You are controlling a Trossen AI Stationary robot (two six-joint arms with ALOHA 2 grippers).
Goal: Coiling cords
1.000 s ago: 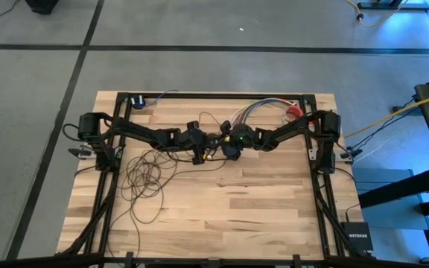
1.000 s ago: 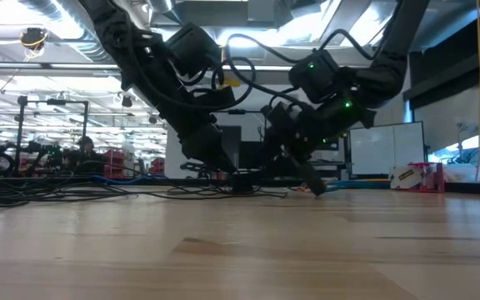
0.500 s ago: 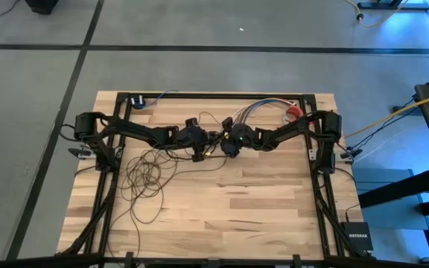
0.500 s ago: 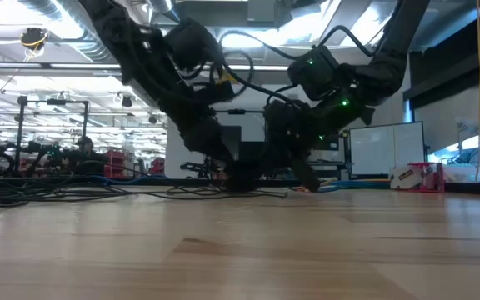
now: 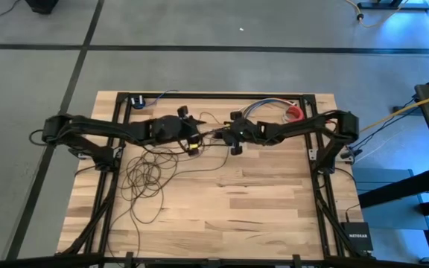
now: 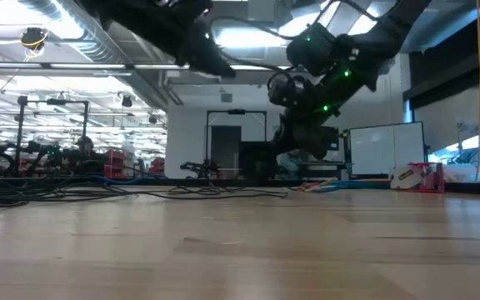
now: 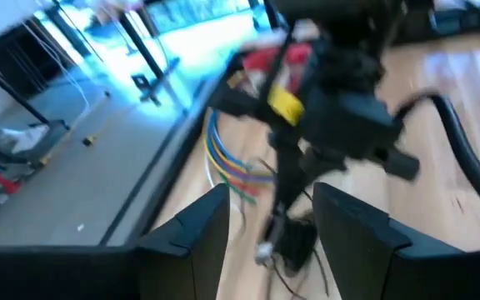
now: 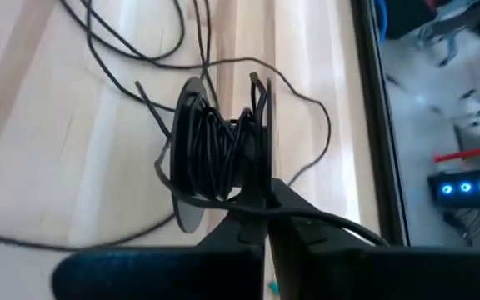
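Observation:
The cords are one long thin dark wire. Its loose loops [image 5: 146,177] lie on the wood at the table's left. Its other end is wound on a small black round puck [image 8: 215,154]. My right gripper [image 8: 265,218] is shut on that puck near the table's far middle [image 5: 234,143]. My left gripper [image 7: 269,225] stands open just left of it [image 5: 194,138], raised, with the puck [image 7: 294,243] beyond its fingertips and nothing between them. My right gripper pinches the rim of one of the puck's flat discs [image 8: 261,190] between its two shut fingers. The fingers slant down from the table's right. The puck stands on edge beyond the fingertips, wound with cord. Slack strands [image 8: 302,100] trail from it onto the wood.
A short bundle of multicoloured wires [image 5: 255,110] and a red part [image 5: 295,113] lie at the far right. A small blue-lit device [image 5: 138,101] sits at the far left. Black frame rails [image 5: 315,186] run along both sides. Bare wood [image 5: 237,212] fills the near half.
Both grippers have risen from the table. My left gripper has gone up the most, staying open. My right gripper has rolled at the wrist and lifted with the puck.

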